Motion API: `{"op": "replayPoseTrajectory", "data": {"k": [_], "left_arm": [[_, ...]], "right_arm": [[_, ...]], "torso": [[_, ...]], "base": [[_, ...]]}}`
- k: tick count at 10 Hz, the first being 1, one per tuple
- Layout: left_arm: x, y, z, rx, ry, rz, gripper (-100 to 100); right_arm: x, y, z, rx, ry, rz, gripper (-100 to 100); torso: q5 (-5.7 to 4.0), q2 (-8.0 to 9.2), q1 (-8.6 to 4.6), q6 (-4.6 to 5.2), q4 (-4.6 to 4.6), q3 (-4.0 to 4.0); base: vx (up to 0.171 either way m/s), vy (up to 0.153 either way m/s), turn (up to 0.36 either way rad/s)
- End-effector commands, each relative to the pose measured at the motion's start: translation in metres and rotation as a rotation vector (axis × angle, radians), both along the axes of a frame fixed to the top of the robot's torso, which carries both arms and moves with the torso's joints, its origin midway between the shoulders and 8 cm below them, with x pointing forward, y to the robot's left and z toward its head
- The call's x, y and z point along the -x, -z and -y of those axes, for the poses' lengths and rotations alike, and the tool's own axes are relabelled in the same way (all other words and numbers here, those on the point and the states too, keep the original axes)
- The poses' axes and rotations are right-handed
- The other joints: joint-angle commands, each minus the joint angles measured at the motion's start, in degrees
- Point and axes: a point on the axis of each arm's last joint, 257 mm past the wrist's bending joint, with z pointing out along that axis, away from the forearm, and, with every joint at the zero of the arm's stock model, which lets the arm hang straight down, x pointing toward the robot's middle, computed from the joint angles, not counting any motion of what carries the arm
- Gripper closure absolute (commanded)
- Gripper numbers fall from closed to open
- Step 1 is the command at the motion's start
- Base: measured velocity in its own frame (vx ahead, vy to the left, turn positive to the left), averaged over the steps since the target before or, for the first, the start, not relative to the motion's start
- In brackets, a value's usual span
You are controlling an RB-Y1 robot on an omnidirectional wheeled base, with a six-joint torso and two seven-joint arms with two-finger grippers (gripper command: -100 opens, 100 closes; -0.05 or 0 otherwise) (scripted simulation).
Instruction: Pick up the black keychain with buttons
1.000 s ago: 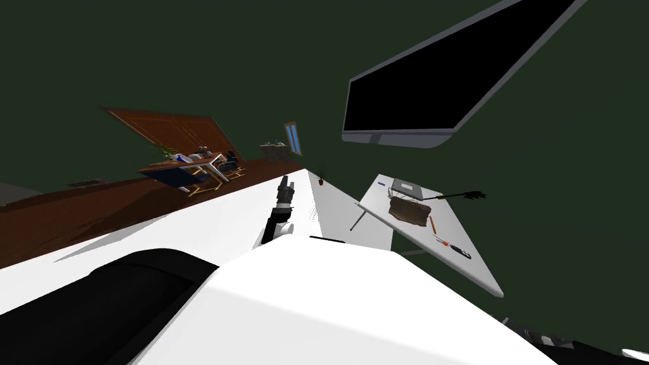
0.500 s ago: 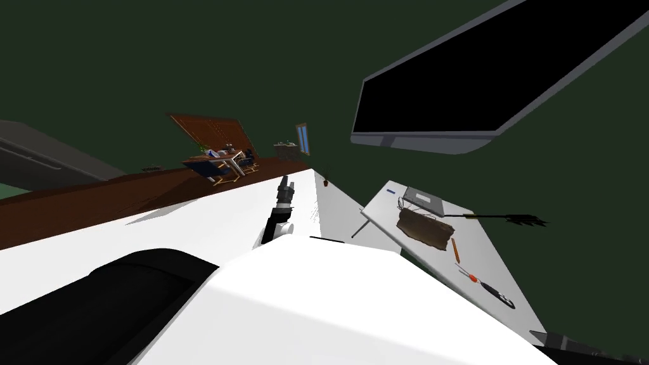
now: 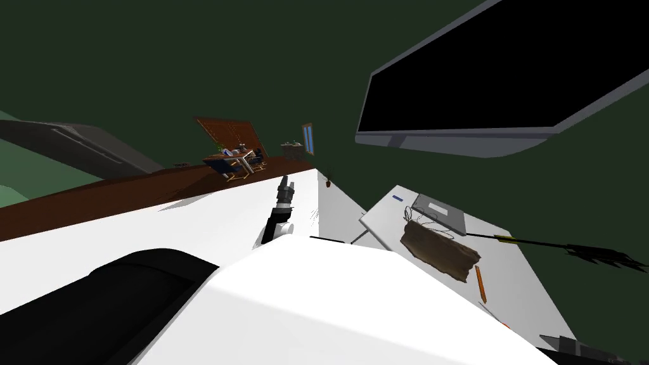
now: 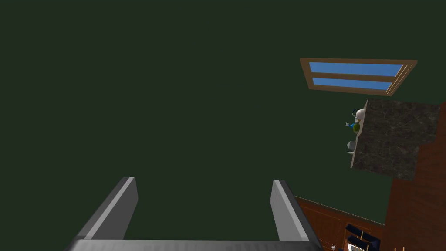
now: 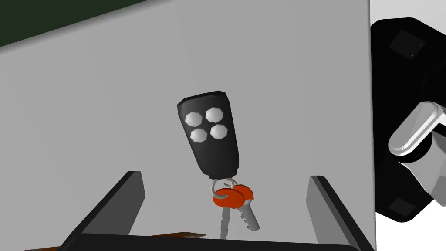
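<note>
The keychain point(image 5: 209, 130) is a black fob with several white hexagonal buttons, and a ring joins it to two red-headed keys point(image 5: 231, 196). It lies flat on a light grey table top point(image 5: 87, 130) in the right wrist view. My right gripper point(image 5: 225, 176) is open just above it, one finger on each side of the keys, with the fob reaching out beyond the fingertips. Nothing is held. My left gripper point(image 4: 204, 183) is open too, held out ahead of the chest point(image 3: 287, 184).
The grey table point(image 3: 539, 285) stands at my right and carries a flat grey device point(image 3: 440, 212), a brown lump point(image 3: 440, 250) and an orange pencil point(image 3: 480, 283). A thin black feathered stalk point(image 3: 570, 248) juts off it. A big black screen point(image 3: 494, 82) hangs above. The table's edge point(image 5: 369, 130) runs close beside the keychain.
The whole head view has shifted: my head or base has turned, so the grey table now looms larger and lower right. The left arm keeps its pose.
</note>
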Motion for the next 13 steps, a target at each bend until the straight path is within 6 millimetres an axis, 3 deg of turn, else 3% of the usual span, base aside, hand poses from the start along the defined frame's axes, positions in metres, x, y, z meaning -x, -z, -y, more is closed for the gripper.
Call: {"op": "replayPoseTrajectory", "data": {"k": [1,2,8,9,13], "left_arm": [[0.0,0.0,0.0,0.0,0.0,0.0,0],[0.0,0.0,0.0,0.0,0.0,0.0,0],[0.0,0.0,0.0,0.0,0.0,0.0,0],[0.0,0.0,0.0,0.0,0.0,0.0,0],[0.0,0.0,0.0,0.0,0.0,0.0,0]], "right_arm": [[0.0,0.0,0.0,0.0,0.0,0.0,0],[0.004,0.005,0.0,0.001,0.037,0.002,-100],[0.019,0.021,-0.001,0.002,0.163,0.006,-100],[0.019,0.022,0.0,0.002,0.169,0.007,100],[0.019,0.022,0.0,0.003,0.167,0.006,100]], "torso": [[0.0,0.0,0.0,0.0,0.0,0.0],[0.07,0.17,0.23,0.01,0.05,0.11],[0.13,1.02,0.44,0.0,0.25,0.61],[0.12,0.73,0.36,0.09,0.2,0.46],[0.08,0.34,0.28,0.09,0.1,0.22]], "base": [[0.01,-0.015,-0.002],[-0.068,-0.002,0.216],[-0.178,0.007,0.279],[-0.014,0.003,-0.017],[-0.002,0.0,0.002]]}}
